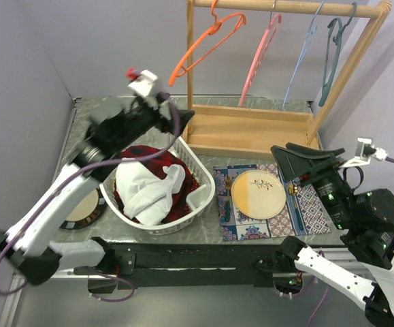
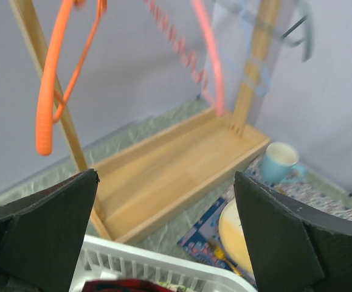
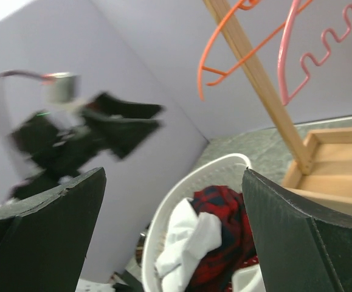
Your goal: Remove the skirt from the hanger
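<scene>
Clearly the fingers of the left gripper (image 2: 166, 228) stand wide apart and hold nothing, and so do those of the right gripper (image 3: 172, 231). The left one hangs over the far rim of the white basket (image 1: 207, 194), the right one off to the basket's right. In the basket lies the skirt (image 1: 157, 160), bunched under a white cloth (image 1: 142, 189). Behind the basket, the hanger (image 1: 261, 54) hangs bare on the wooden rack (image 1: 251, 129).

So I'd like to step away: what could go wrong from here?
1. The open left gripper hangs close to the orange hanger and the rack post; pulling away could knock or hook them.
2. The skirt lies heaped with a white cloth in the basket just below; a dipping finger might snag it.
</scene>
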Controlling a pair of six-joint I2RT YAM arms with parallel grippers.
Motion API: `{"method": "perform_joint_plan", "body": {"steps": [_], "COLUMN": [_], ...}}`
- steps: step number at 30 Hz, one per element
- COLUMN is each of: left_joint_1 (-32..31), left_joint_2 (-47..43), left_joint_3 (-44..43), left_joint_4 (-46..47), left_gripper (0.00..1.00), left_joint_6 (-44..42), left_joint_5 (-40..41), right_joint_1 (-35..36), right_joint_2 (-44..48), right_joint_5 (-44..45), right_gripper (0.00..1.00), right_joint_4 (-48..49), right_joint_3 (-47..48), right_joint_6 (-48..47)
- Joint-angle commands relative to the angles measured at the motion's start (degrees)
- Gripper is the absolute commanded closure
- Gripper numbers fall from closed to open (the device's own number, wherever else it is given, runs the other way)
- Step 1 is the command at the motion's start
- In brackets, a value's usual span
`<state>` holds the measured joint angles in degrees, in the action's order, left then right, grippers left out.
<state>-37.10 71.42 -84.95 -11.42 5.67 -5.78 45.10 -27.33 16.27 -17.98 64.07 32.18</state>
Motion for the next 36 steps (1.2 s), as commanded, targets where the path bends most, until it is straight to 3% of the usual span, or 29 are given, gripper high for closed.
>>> {"method": "perform_joint_plan", "body": {"steps": [1,7,11,16,23,36], "left_joint_1": [0.0,-0.1,0.8,1.8,1.9,1.9], "left_joint_2": [-10.1,-20.2,-24.9,-30.1,-31.1,-30.5], "left_joint_3": [6.8,19.2,28.3,35.2,33.9,33.4], "left_joint_4": [9.6,10.9,17.5,24.1,21.2,19.9], "left_gripper": [0.01,0.01,0.01,0.01,0.01,0.01], "left_joint_6": [-0.1,-0.7,-0.2,3.2,1.7,0.4], "left_joint_5": [-5.3,-9.2,-9.0,-14.3,-11.1,-12.8], "right_joint_1": [-0.2,-0.2,-0.1,-0.1,-0.2,-0.1], "right_joint_2": [-5.4,-9.8,-11.4,-13.5,-14.6,-15.2], "right_joint_5": [1.2,-3.3,-4.3,-3.4,-1.5,-1.6], "right_gripper": [0.00,0.00,0.00,0.00,0.00,0.00], "right_joint_4": [-4.2,-2.4,1.3,4.7,8.0,8.5], "right_joint_3": [4.4,1.0,-2.2,-3.8,-5.3,-2.5], "right_joint_6": [-4.8,-5.3,-4.6,-4.3,-5.7,-8.4]}}
